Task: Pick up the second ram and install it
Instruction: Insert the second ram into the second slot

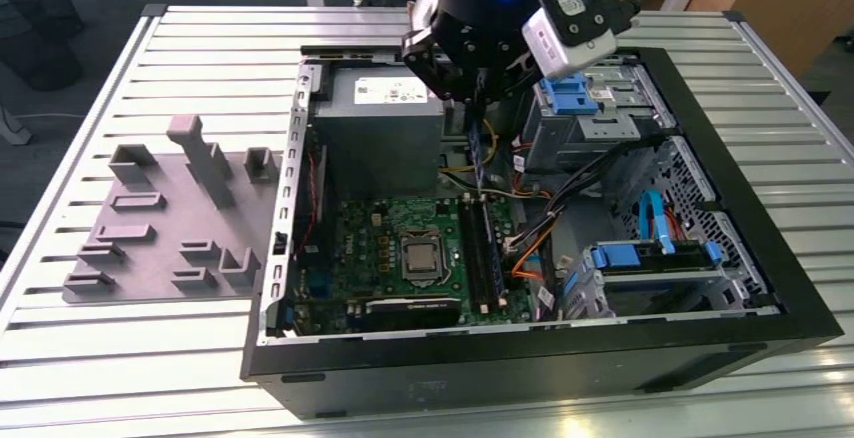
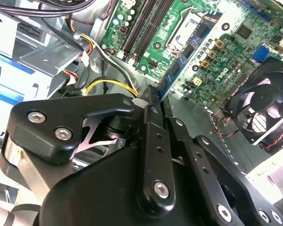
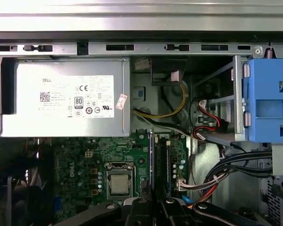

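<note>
In the exterior view, the gripper is seen over the open computer case, toward the case's twelve o'clock edge. It is just beside the grey power supply, at that unit's three o'clock. The second ram is pinched between the closed fingers and hangs on end below them, clear of the green motherboard. The long black memory slots lie at six o'clock from the stick, close to it. A grey fixture plate is laid on the slatted table, at nine o'clock from the case.

In the second wrist view, the gripper is shown with its jaws shut on one end of the second ram. The blue stick, with its row of black chips, reaches away from the fingers. Behind it the motherboard, the memory slots and a black fan are seen.

In the first wrist view, the gripper is seen clamped on the second ram. The stick is viewed edge-on as a thin line, in front of the memory slots. The processor socket sits near the stick, and the power supply and a blue drive caddy are seen beyond it.
</note>
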Controlling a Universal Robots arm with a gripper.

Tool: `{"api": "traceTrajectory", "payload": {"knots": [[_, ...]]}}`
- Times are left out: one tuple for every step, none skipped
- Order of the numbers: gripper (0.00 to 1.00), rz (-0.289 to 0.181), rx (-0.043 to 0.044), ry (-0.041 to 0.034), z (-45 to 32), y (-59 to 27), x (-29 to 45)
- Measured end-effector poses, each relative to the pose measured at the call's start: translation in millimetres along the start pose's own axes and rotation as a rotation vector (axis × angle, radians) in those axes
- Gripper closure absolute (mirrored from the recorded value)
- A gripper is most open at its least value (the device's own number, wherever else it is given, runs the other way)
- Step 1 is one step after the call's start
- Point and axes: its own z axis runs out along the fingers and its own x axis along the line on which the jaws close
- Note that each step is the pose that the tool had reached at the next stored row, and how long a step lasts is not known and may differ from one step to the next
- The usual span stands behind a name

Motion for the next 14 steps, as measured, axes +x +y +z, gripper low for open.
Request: {"api": "traceTrajectory", "payload": {"knots": [[0.86, 0.0, 0.0, 0.0, 0.8, 0.0, -0.2], [0.86, 0.0, 0.0001, 0.0, 1.5, 0.0, -0.3], [0.86, 0.0, 0.0001, 0.0, 2.2, 0.0, -0.4], [0.86, 0.001, 0.0001, 0.0, 2.8, 0.0, -0.6], [0.86, 0.001, 0.0001, 0.0, 3.3, 0.0, -0.7], [0.86, 0.001, 0.0001, 0.0, 3.8, 0.0, -0.8], [0.86, 0.002, 0.0001, 0.0, 4.3, -0.1, -1.0], [0.86, 0.002, 0.0001, -0.0001, 4.9, -0.1, -1.1], [0.86, 0.003, 0.0001, 0.0, 5.3, -0.1, -1.3], [0.86, 0.004, 0.0002, -0.0001, 5.8, -0.1, -1.6], [0.86, 0.005, 0.0002, -0.0001, 6.3, -0.1, -1.9], [0.86, 0.005, 0.0003, -0.0001, 6.9, -0.1, -2.3], [0.86, 0.006, 0.0002, -0.0001, 7.6, -0.1, -2.7], [0.86, 0.007, 0.0003, -0.0002, 8.3, -0.1, -3.1]]}}
